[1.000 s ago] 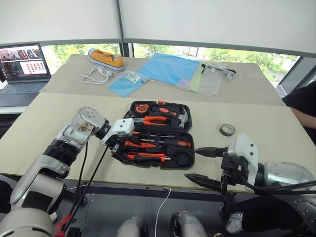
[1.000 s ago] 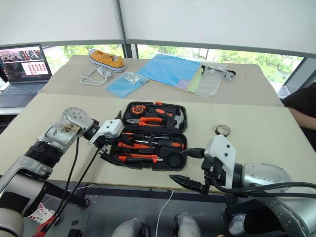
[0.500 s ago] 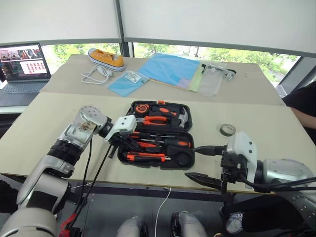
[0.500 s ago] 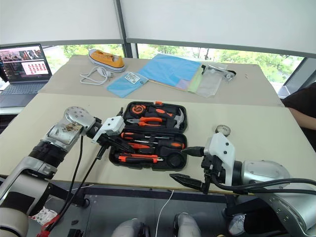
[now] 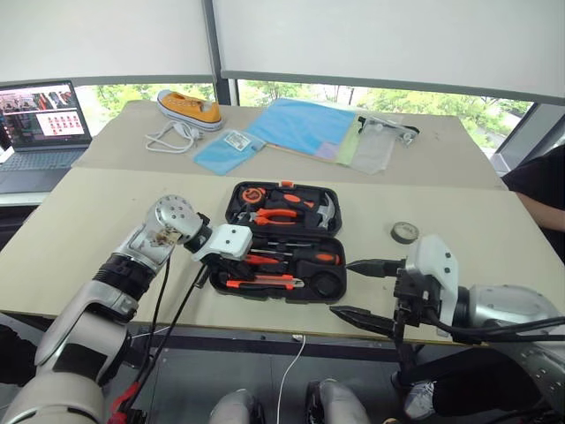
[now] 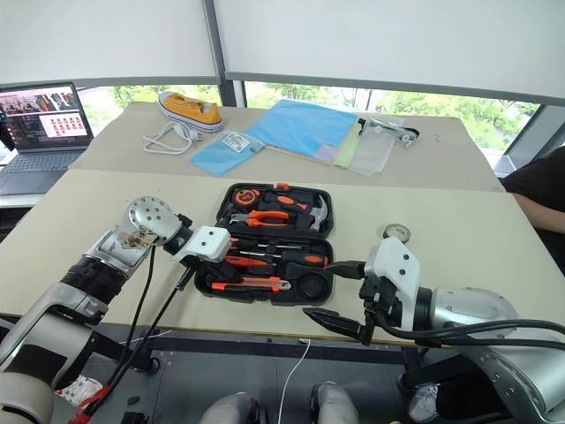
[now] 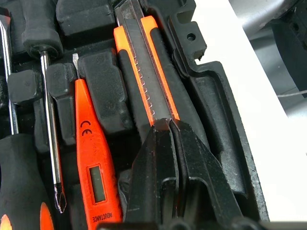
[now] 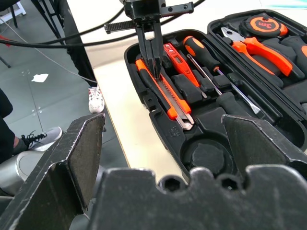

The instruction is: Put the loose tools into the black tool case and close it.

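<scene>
Beige tabletop (image 5: pixel 79 221), windows behind; a second table beyond carries an orange sneaker (image 5: pixel 188 106) and blue sheets (image 5: pixel 300 124); a grey laptop stands on a separate surface to the left.

Left eye view: black tool case (image 5: pixel 281 240) lies open near the front edge of the tabletop, lid half holding orange-handled pliers (image 5: pixel 281 214) and a steel-headed hammer (image 5: pixel 327 210). Left arm reaches in from the lower left, wrist bent, left gripper (image 5: pixel 212 265) angled down over the case's left end. Right arm is held off the table's front edge, right gripper (image 5: pixel 357 290) pointing left, its two fingers spread wide, nothing between them. Small dark tape roll (image 5: pixel 405 232) sits on the table, well apart to the right of the case.

Left wrist view: fingers (image 7: pixel 192 187) pressed together (no gap visible), tips touching the butt end of the orange-and-black utility knife (image 7: pixel 146 72), which lies in its recess along the case's edge. Slim all-orange voltage tester (image 7: pixel 91 158) lies just beside it; next to that, a steel screwdriver shaft (image 7: pixel 50 129).

Right wrist view: own fingers (image 8: pixel 79 158) stand far apart, empty. Beyond them the left gripper's closed tips rest on the knife's end; one orange-and-black-handled screwdriver (image 8: pixel 199 50) lies seated further in.
</scene>
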Robot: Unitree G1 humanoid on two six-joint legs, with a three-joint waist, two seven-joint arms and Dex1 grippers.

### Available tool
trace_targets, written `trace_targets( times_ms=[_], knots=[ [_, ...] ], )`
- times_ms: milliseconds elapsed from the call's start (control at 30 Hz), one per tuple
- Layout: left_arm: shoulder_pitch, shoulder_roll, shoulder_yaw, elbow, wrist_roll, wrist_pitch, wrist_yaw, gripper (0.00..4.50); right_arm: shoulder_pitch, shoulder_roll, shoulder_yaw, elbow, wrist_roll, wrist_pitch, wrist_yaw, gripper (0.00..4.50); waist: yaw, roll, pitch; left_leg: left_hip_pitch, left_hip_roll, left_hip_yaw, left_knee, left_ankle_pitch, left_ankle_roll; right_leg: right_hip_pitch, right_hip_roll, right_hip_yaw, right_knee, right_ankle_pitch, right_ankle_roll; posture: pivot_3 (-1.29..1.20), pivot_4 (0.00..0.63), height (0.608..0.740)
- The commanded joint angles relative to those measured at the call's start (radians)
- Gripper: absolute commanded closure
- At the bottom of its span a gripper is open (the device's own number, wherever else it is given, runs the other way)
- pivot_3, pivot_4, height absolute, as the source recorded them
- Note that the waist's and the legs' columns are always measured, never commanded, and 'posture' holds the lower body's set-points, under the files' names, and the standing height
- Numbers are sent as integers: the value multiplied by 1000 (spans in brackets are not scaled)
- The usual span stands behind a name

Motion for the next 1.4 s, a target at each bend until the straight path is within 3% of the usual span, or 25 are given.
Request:
trace_targets(
  times_ms=[33,133,233,333,400,533,600,767,1000,1133,1400],
  knots=[
    [15,2,10,17,33,17,-7,4377,5,2,-21,-21,5,-13,-6,0,0,0,0,0,0,0,0,0,0,0,0,0,0,0,0,0,150,718],
    [-9,11,58,-4,-42,123,-19,4377,22,-13,-40,-12,-11,-17,2,0,0,0,0,0,0,0,0,0,0,0,0,0,0,0,0,0,150,718],
    [-27,63,156,-85,-247,339,-24,3704,59,-46,-144,34,-6,10,2,0,-1,-1,1,-3,0,0,0,0,0,-2,0,0,0,0,0,0,150,718],
    [-24,76,260,-144,-307,459,9,2633,80,-88,-202,101,-37,10,17,0,-1,-2,1,-5,0,0,1,0,0,-5,0,0,1,0,0,0,150,718],
    [-14,78,313,-198,-347,545,59,1979,52,-121,-176,190,-102,-27,41,0,0,-2,1,-5,0,0,1,0,0,-4,1,0,0,0,0,0,150,718],
    [16,36,392,-297,-398,628,164,513,-111,-123,-50,429,-215,-93,89,0,-1,-2,1,-3,-1,1,1,0,0,-2,4,1,-1,1,2,0,150,718],
    [39,16,407,-345,-403,626,204,14,-212,-113,37,561,-293,-130,117,0,-4,-2,1,-1,-1,1,1,0,0,0,5,1,0,1,2,0,150,718],
    [86,-4,422,-439,-405,640,275,14,-506,-17,236,987,-513,-205,119,0,-17,-2,1,0,0,1,1,1,-2,-1,7,2,0,1,1,0,150,718],
    [173,18,437,-539,-417,620,297,14,-645,80,311,1257,-648,-321,166,0,-26,-1,1,0,0,3,-2,2,-4,-2,7,1,1,-1,-1,0,150,718],
    [190,25,434,-564,-421,633,307,0,-687,140,305,1366,-691,-400,164,949,-27,0,2,-1,0,3,-2,3,-4,-2,7,1,1,0,-1,0,150,718],
    [210,58,394,-567,-393,592,264,0,-670,139,256,1357,-705,-455,193,3731,-27,0,2,0,1,4,-2,3,-6,-2,6,1,2,0,-1,0,150,718]
  ],
)
